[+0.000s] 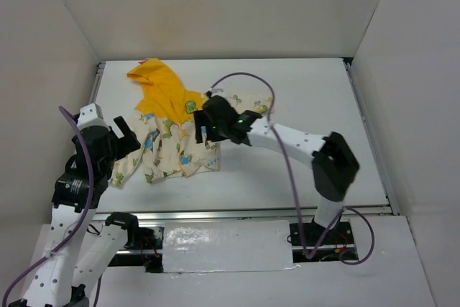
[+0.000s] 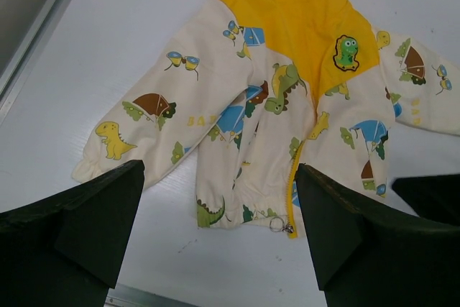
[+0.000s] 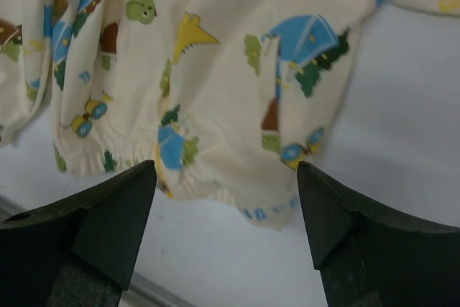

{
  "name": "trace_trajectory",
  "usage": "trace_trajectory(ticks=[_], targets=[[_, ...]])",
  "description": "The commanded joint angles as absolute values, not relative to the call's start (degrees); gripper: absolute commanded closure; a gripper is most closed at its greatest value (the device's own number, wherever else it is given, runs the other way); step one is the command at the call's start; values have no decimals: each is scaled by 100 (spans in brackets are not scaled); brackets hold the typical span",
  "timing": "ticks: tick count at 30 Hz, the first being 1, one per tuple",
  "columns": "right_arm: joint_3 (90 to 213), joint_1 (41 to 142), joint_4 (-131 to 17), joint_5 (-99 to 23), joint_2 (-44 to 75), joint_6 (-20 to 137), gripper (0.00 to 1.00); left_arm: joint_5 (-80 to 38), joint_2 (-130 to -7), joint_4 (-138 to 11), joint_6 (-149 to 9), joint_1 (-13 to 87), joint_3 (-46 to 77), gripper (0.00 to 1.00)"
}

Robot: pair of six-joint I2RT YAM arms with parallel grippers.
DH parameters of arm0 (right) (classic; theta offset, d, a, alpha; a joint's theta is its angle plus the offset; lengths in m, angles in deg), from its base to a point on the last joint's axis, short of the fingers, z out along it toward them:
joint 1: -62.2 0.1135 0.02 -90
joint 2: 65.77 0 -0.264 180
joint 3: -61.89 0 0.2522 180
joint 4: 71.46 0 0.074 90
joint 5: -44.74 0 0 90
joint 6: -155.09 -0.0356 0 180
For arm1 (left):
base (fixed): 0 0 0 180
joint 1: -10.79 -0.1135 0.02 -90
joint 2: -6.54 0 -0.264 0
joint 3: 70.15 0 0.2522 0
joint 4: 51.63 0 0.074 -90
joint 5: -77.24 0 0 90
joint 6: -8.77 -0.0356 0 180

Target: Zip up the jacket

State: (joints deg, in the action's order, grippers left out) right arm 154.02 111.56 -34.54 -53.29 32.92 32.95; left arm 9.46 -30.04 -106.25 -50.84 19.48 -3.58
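Note:
The jacket (image 1: 167, 150) lies flat on the white table, its yellow hood (image 1: 153, 84) towards the back and its hem towards the arms. In the left wrist view the jacket (image 2: 237, 106) shows its green chest patch (image 2: 346, 52), its yellow zipper (image 2: 296, 170) and the ring pull (image 2: 279, 225) at the hem. My left gripper (image 2: 219, 231) is open and empty, hovering near the hem; it also shows in the top view (image 1: 126, 136). My right gripper (image 3: 226, 213) is open and empty above the jacket's right hem (image 3: 237, 141), over the jacket's middle in the top view (image 1: 203, 130).
The white table (image 1: 309, 98) is walled by white panels at the back and sides. A metal rail (image 1: 244, 213) runs along the near edge. The right arm's purple cable (image 1: 248, 77) loops above the jacket. The right gripper's dark body (image 2: 431, 192) shows in the left wrist view.

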Motion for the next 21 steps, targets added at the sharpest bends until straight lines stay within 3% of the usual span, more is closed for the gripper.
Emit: trace_trajectory(ticks=[1,6,12,17,21], targets=[[16668,11799,-3047,-6756,4371,3170,15,965,-3029,-10468,-5047,1896,-331,1],[17908,11994,-2589,-6908,5585,3178,23,904,-2959,-10451,-5065,1879,-348,1],[18226,11994,-2668,-6591,6367,3249,39,842,-2915,-10424,-5091,1887,-348,1],[18201,11994,-2799,-6354,6527,3240,47,816,-2888,-10424,-5100,1887,-357,1],[18016,11986,-3010,-6257,6369,3178,47,807,-2879,-10424,-5100,1879,-357,1]])
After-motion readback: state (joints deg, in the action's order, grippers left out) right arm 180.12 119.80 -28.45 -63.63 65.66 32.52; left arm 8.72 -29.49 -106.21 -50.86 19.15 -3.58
